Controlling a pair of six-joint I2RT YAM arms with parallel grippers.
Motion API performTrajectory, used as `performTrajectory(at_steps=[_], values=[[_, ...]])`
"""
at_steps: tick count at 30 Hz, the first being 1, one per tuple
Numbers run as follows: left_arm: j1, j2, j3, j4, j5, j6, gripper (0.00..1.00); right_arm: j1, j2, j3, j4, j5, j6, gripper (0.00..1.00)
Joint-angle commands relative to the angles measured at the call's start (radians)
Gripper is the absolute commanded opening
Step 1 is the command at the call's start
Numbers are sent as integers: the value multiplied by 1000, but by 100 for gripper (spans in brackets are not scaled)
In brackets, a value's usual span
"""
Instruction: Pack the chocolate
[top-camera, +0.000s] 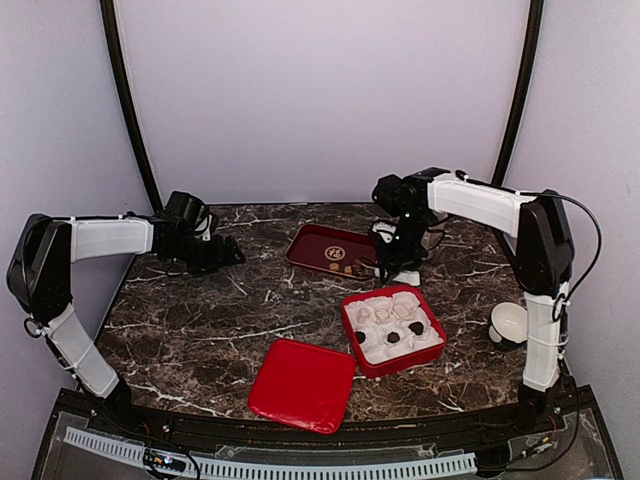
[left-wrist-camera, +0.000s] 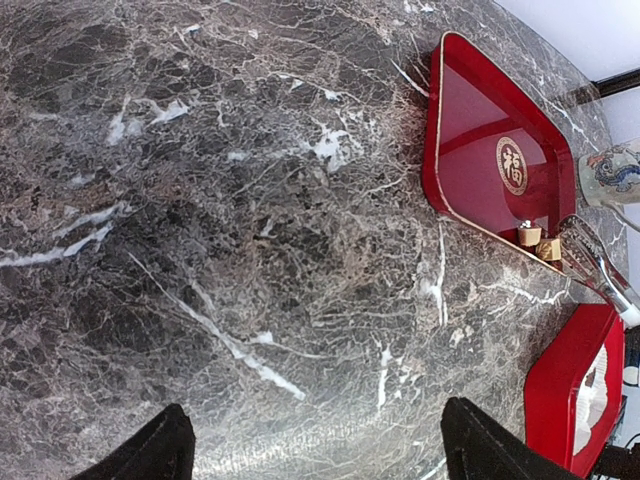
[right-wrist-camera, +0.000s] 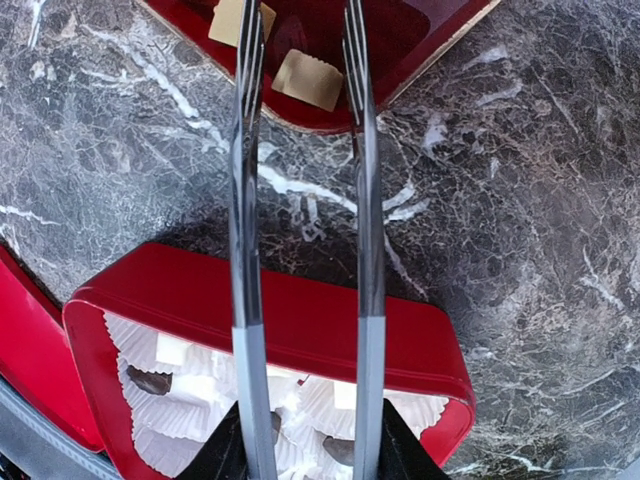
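Right wrist view puts your right gripper (right-wrist-camera: 300, 35) over the tray (right-wrist-camera: 410, 35) at top, prongs narrowly apart astride chocolate (right-wrist-camera: 308, 78); whether it grips, you cannot tell. Likely the pick-up: close, lift, carry to the box (right-wrist-camera: 300, 325) below. Left gripper (left-wrist-camera: 318, 445) hangs released.

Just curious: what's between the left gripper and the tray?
Nothing but bare table between left gripper and tray; the left wrist view shows it.
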Motion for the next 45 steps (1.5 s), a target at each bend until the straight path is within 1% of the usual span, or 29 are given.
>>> performTrajectory(at_steps=[1, 3, 9, 16, 19, 24, 37, 45], values=[[6, 2, 18, 10, 5, 15, 88, 8, -20, 17, -10, 7, 8, 36], [8, 3, 19, 9, 3, 15, 88, 8, -12, 36, -31, 24, 2, 38], [6, 4, 18, 13, 3, 13, 88, 1, -32, 45, -51, 37, 0, 38], [7, 6, 16, 19, 8, 8, 88, -38, -78, -15, -28, 28, -10, 35], [7, 8, 17, 21, 11, 6, 88, -52, -71, -34, -3, 26, -10, 34], [7, 8, 24, 16, 8, 11, 88, -56, -41, -11, 8, 6, -13, 33], [6, 20, 29, 22, 14, 11, 88, -55, -37, -5, 5, -61, -41, 39], [6, 18, 28, 20, 9, 17, 88, -41, -28, 16, -28, 24, -31, 38]])
